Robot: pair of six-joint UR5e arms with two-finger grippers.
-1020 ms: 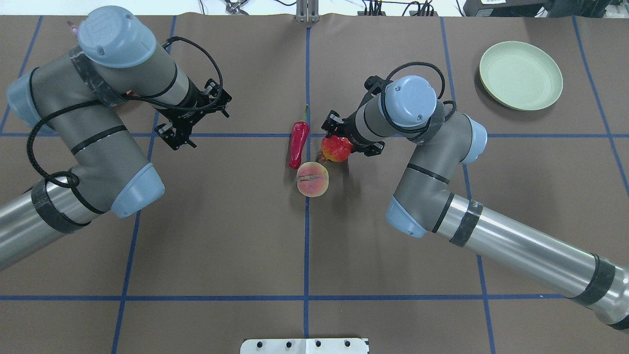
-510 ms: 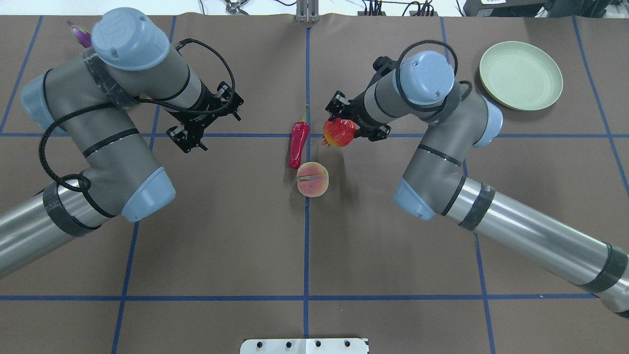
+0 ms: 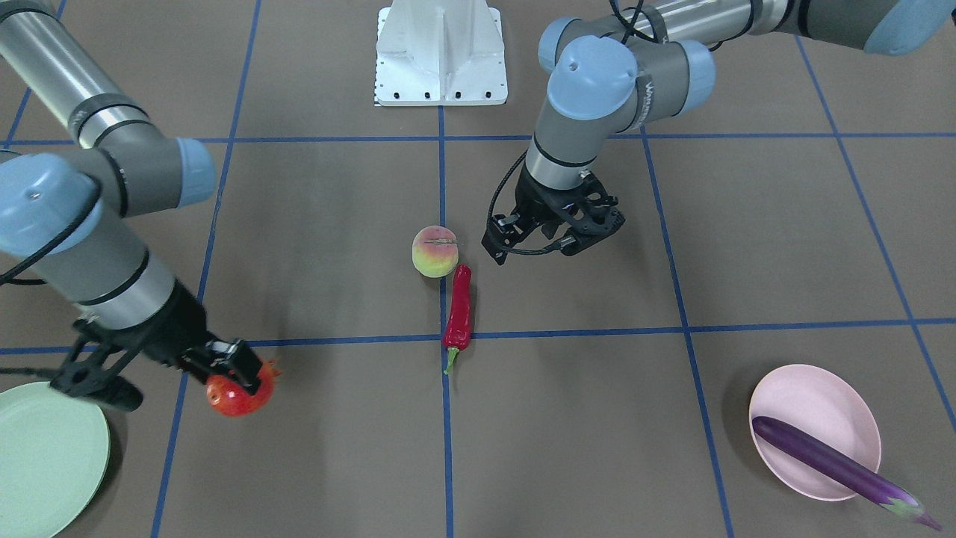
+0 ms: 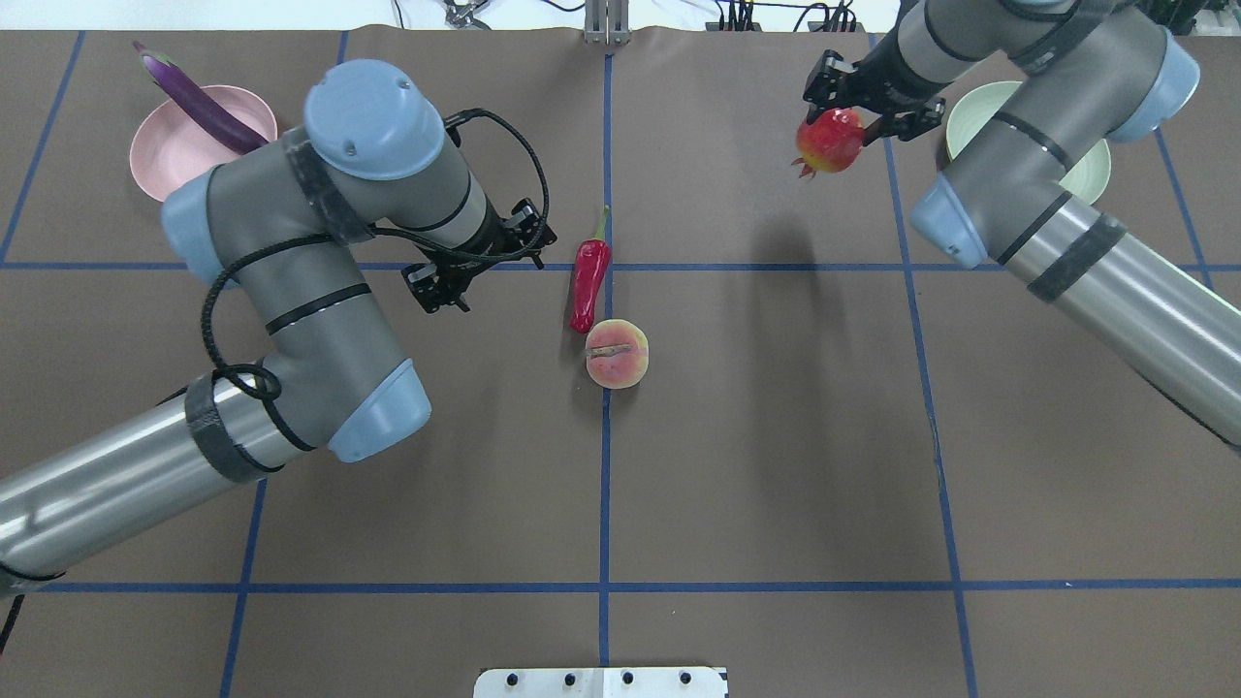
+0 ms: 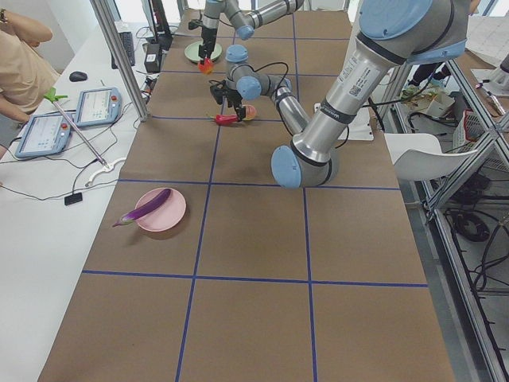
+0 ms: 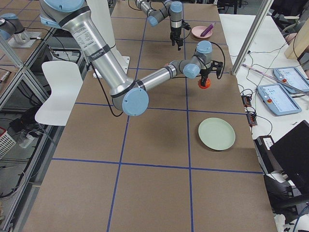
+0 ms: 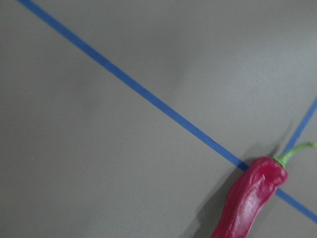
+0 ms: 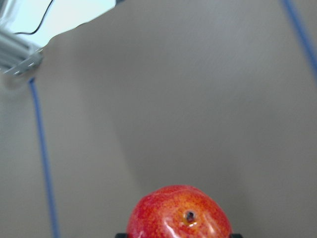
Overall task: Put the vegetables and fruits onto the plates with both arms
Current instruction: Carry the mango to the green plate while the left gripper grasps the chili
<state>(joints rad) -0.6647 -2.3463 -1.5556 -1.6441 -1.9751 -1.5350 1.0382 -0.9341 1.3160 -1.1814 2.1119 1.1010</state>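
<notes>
My right gripper (image 4: pixel 845 114) is shut on the red-orange fruit (image 4: pixel 829 142) and holds it above the table, just left of the mint green plate (image 4: pixel 1088 182), which my right arm partly hides. The front view shows the same gripper (image 3: pixel 233 371), fruit (image 3: pixel 237 396) and plate (image 3: pixel 45 456). My left gripper (image 4: pixel 441 289) is open and empty, left of the red chili pepper (image 4: pixel 588 281). The chili also shows in the left wrist view (image 7: pixel 247 203). The peach (image 4: pixel 617 354) lies just below the chili. The purple eggplant (image 4: pixel 199 97) lies across the pink plate (image 4: pixel 170 160).
The white pedestal base (image 3: pixel 441 52) stands at the near table edge. Blue tape lines (image 4: pixel 605 465) grid the brown table cover. A side bench with tablets (image 5: pixel 95 107) and an operator lie beyond the far edge.
My right gripper has lifted the red-orange fruit and carried it far and right, toward the green plate. My left arm has swung right, toward the chili, uncovering the pink plate and eggplant.
</notes>
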